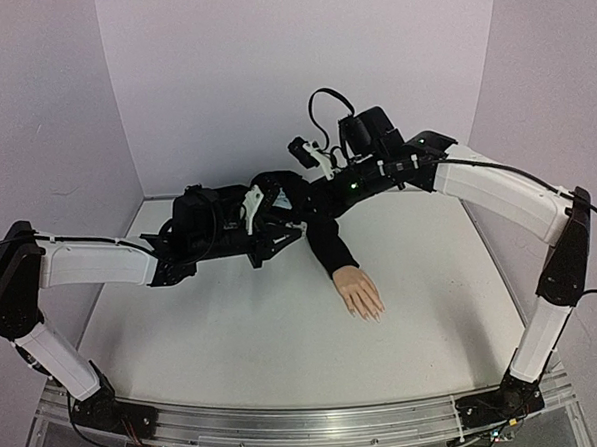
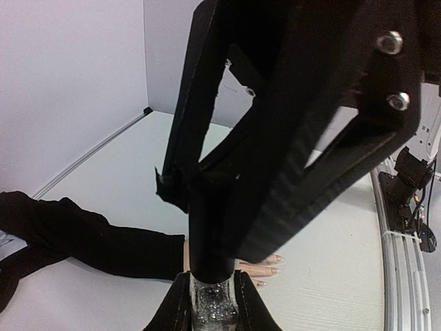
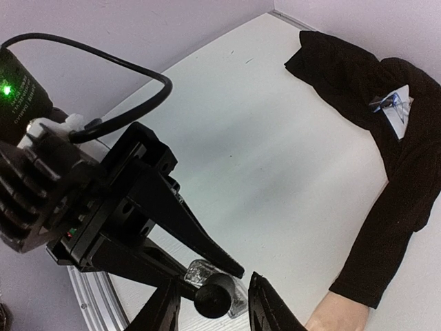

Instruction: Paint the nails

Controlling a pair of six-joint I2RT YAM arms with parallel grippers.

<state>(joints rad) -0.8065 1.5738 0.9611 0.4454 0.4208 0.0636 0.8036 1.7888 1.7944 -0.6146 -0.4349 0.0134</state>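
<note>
- White table (image 1: 234,337), mid-frame: mannequin hand (image 1: 359,292) lies flat, nails (image 1: 373,315) up for painting.
- left gripper (image 2: 215,296) clamps bottle (image 2: 215,312) steady.
- right gripper (image 3: 215,293) straddles cap (image 3: 213,300), probably to unscrew; can't tell if clamped.

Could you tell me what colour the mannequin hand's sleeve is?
The sleeve is black, clearest in the top external view.

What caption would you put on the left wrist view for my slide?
Left hand clamps the glittery clear bottle, right hand at its black cap, mannequin nails visible just behind.
</note>
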